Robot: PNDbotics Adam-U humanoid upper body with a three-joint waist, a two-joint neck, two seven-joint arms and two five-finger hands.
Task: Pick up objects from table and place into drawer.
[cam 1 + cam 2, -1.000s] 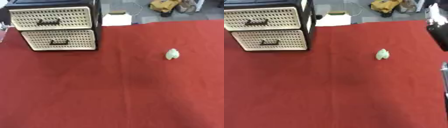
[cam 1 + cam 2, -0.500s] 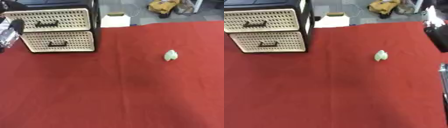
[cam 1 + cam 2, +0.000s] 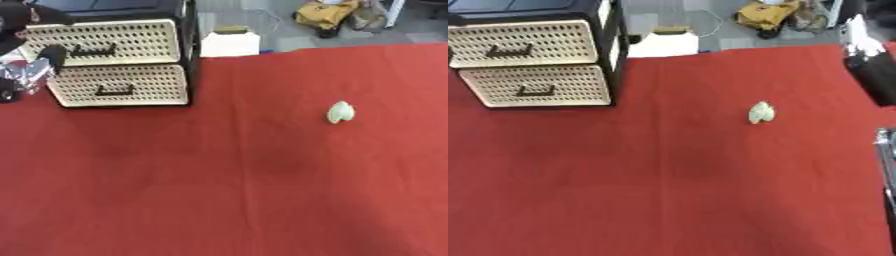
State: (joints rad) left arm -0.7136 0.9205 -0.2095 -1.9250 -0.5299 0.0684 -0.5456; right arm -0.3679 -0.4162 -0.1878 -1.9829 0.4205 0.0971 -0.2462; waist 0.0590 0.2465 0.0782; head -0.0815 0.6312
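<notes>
Both drawers [image 3: 114, 65] shut; your left hand [image 3: 33, 67], grip unclear, is near the top handle [image 3: 94, 50], so open it before fetching the pale lump [image 3: 340, 112].

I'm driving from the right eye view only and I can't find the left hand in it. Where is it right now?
Observer: The left hand shows at the left edge of the left eye view, in front of the left end of the upper drawer.
Operator: Is it on that drawer's handle yet?
Observer: No. The handle is uncovered, just to the right of the hand.
</notes>
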